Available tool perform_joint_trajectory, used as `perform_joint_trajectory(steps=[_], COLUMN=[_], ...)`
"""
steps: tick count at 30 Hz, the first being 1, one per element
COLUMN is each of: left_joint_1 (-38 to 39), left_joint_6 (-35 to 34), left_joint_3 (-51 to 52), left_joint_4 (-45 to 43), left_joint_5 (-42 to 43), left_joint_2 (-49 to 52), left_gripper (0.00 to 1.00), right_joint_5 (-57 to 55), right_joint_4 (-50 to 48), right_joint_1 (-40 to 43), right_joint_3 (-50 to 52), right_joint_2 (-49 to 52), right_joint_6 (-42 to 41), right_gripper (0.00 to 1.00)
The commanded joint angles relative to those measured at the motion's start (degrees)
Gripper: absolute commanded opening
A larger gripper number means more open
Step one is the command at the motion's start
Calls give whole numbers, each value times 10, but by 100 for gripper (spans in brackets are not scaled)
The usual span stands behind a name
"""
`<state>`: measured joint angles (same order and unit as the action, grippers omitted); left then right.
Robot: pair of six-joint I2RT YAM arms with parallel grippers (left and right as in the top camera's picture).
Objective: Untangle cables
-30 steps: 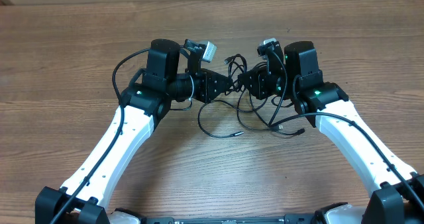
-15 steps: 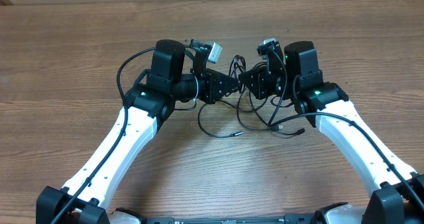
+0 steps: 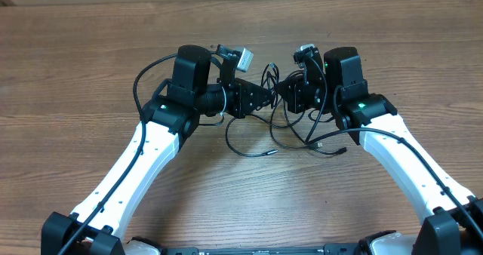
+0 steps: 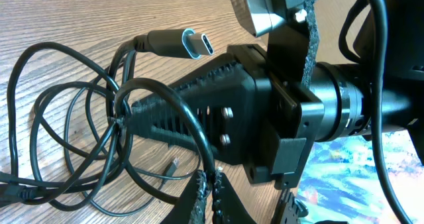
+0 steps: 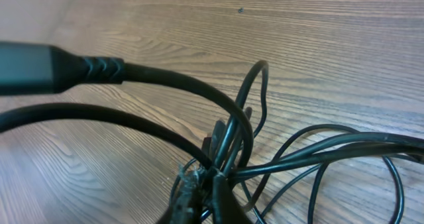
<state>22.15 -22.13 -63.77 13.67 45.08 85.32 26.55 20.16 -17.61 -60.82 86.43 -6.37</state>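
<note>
The big wooden table (image 3: 75, 59) lies under both arms. The left gripper (image 3: 264, 96) and the right gripper (image 3: 279, 93) point at each other, tip to tip, at the far middle. Both look pinched tight on the cables (image 5: 225, 141), which bunch up right between them. Loose loops trail on the table toward the robot. The next move should probably go sideways, the left arm toward the right gripper. A small silvery plug (image 4: 192, 44) sticks out beside the knot.

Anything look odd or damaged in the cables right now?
Nothing looks damaged or spilled. The cables are cinched into one tight knot where several loops cross, and a silvery plug juts out beside it.
</note>
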Motion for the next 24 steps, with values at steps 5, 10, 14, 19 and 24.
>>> perform_joint_trajectory(steps=[5, 10, 14, 19, 24], left_joint_1=[6, 22, 33, 37, 37], left_joint_6=[-28, -35, -34, -34, -34], left_joint_3=[-7, -7, -7, -7, -7], left_joint_4=[-33, -60, -65, -65, -64], left_joint_5=[17, 20, 20, 20, 20], left_joint_2=[1, 1, 1, 1, 1], left_gripper=[4, 4, 4, 4, 4], right_joint_5=[0, -1, -10, -10, -10], right_joint_4=[-1, -2, -2, -2, -1], right_joint_1=[-5, -11, -11, -11, -11], right_joint_3=[-11, -11, -10, -10, -10], right_joint_2=[4, 4, 4, 4, 4], right_joint_6=[0, 0, 0, -1, -1], right_gripper=[47, 34, 19, 4, 4])
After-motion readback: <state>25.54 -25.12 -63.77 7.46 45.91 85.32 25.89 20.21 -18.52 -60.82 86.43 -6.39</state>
